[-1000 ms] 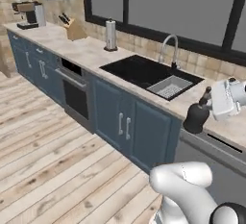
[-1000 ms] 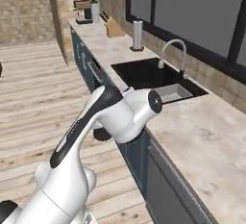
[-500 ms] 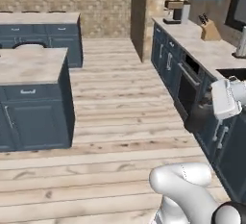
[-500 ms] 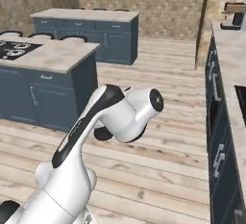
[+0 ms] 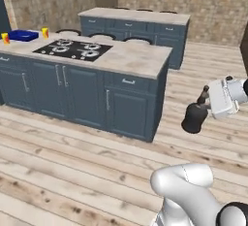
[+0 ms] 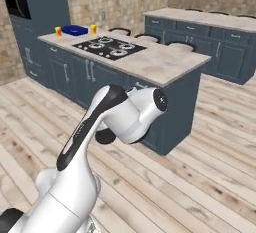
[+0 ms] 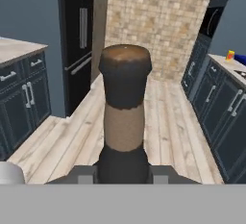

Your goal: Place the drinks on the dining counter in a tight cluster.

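My gripper (image 5: 207, 100) is shut on the thin neck of the squat black bottle (image 5: 194, 118), carried in the air over the wooden floor, right of the dining counter (image 5: 135, 59). The hand view looks down the bottle's neck and brown cap (image 7: 125, 98), with the gripper (image 7: 124, 174) clamped around it. Under my arm in the right base view, part of the bottle's dark body (image 6: 105, 136) shows. The dining counter (image 6: 165, 66) is a beige island on a dark blue base with a black cooktop (image 5: 72, 49) set in it. It lies ahead and to the left of the bottle.
Two small yellow-red jars (image 5: 45, 32) (image 5: 6, 38) and a blue tray (image 5: 23, 35) sit at the island's far left end. A second blue counter (image 5: 135, 16) stands behind the island, with stools between. Tall dark cabinets (image 7: 79, 35) stand along the wall.
The whole picture has swung from the sink counter to the island as the base turned. The black bottle stays held in the shut gripper.
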Available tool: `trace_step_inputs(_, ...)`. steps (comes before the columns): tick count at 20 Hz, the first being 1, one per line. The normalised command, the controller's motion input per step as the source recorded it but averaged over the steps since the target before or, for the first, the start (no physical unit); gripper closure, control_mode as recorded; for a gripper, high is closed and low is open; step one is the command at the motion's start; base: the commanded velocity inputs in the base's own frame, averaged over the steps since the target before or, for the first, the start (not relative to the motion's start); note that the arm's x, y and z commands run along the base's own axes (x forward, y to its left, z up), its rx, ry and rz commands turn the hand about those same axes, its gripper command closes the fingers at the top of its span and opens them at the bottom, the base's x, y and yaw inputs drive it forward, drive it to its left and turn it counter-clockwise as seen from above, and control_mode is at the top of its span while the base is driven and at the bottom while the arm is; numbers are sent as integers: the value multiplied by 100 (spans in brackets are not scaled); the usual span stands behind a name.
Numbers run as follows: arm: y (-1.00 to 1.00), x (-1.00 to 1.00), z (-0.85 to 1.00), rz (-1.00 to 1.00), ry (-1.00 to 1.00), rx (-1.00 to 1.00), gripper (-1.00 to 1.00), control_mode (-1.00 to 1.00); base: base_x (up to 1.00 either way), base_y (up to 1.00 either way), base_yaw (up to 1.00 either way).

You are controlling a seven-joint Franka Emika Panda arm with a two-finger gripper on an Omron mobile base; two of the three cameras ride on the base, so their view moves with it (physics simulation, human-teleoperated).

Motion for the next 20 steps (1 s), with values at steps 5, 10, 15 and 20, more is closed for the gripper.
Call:
trace_step_inputs(5, 0, 0, 0, 0, 0, 0, 100, 100, 96, 37, 2)
trace_step_inputs(10, 0, 0, 0, 0, 0, 0, 100, 100, 100, 33, -7)
trace_step_inputs(15, 0, 0, 0, 0, 0, 0, 100, 100, 70, -28, 17)
trace_step_inputs(20, 0, 0, 0, 0, 0, 0, 100, 100, 69, -87, 29)
